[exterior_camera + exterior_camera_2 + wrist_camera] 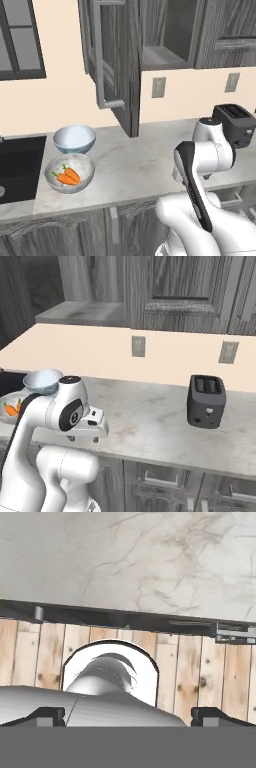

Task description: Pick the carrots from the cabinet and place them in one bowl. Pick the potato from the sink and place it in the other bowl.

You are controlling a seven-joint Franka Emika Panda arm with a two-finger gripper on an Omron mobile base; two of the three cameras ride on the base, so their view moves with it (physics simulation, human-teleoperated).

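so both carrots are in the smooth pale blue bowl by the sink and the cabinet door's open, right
Not quite. The carrots lie in the mottled grey bowl, the nearer one. The pale blue bowl behind it holds nothing that I can see. The left base view shows this. The rest stands: both bowls sit by the sink, and the cabinet door is open.

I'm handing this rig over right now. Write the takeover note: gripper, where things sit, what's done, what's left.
Gripper: open, empty, hovering over the counter edge.
Carrots: both in the mottled bowl, by the sink. Done.
Pale blue bowl: behind it, no potato visible inside.
Cabinet: door open.
Potato: not seen from here; the sink is partly cut off.
Left: fetch the potato from the sink, put it in the pale blue bowl.
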